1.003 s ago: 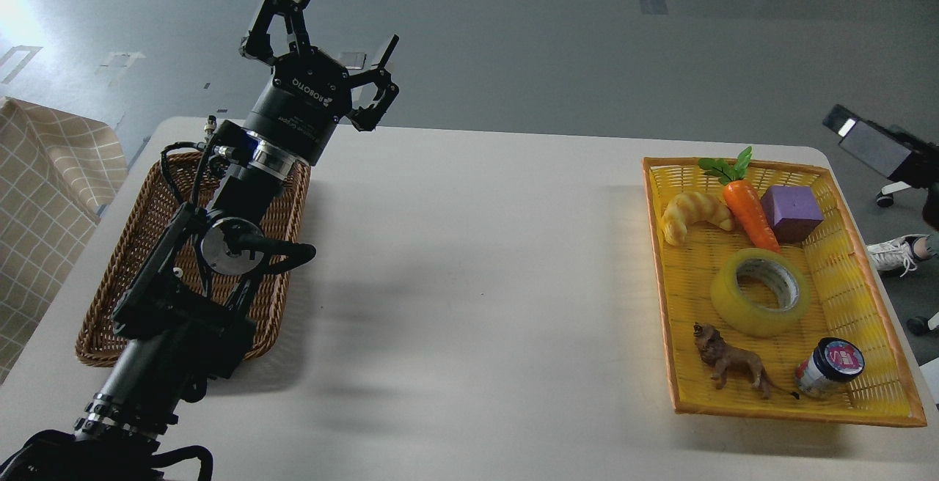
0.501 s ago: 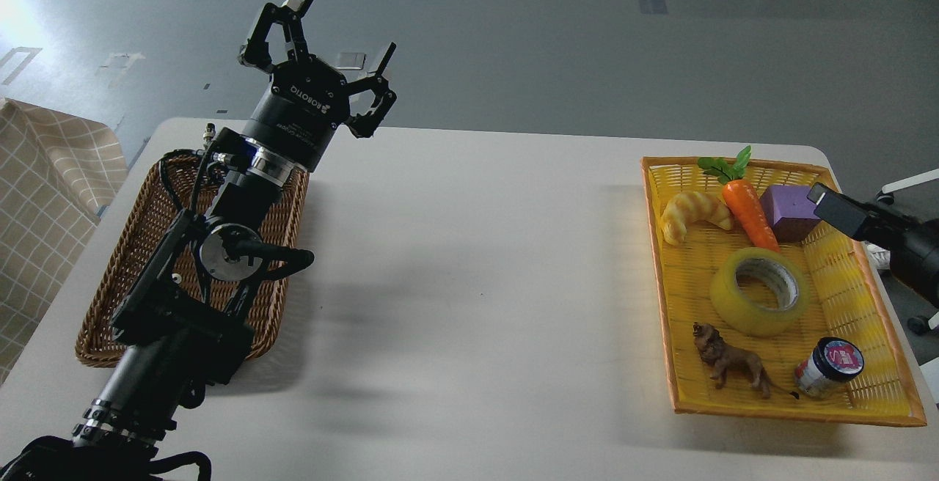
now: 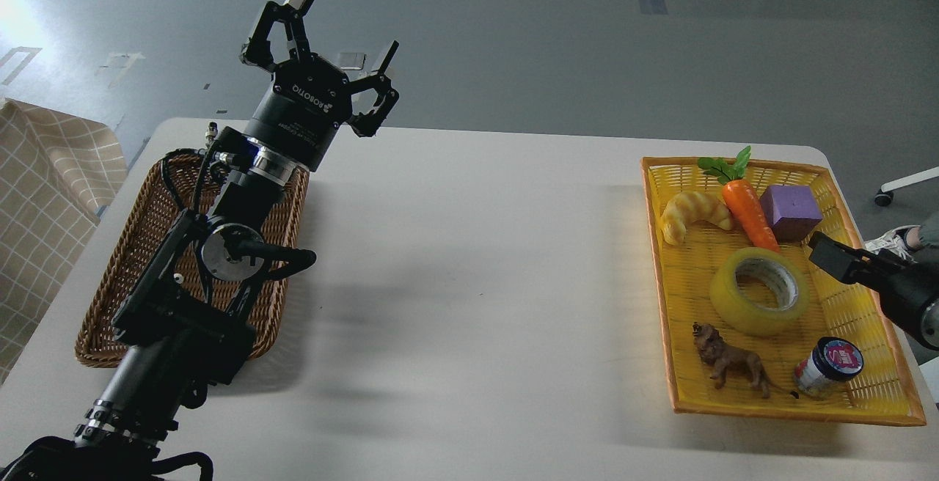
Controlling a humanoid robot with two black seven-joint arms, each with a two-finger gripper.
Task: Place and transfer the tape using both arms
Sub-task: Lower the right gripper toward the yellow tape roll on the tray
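The tape [image 3: 739,309], a wide translucent yellow roll with a pale core, lies flat in the middle of the yellow tray [image 3: 777,411] on the right of the table. My right gripper [image 3: 836,259] comes in from the right edge, its dark tip just right of the tape and over the tray. Its fingers cannot be told apart. My left gripper [image 3: 352,19] is open and empty. It is raised high over the far left of the table, above the wicker basket [image 3: 139,246].
In the yellow tray with the tape are a croissant toy [image 3: 693,211], a carrot [image 3: 748,213], a purple cube [image 3: 790,211], a brown lion figure [image 3: 730,364] and a small jar [image 3: 829,367]. A checked cloth [image 3: 44,195] hangs left of the table.
My right arm has come in from the right edge and moved down and left to just beside the tape. My left arm has barely moved.
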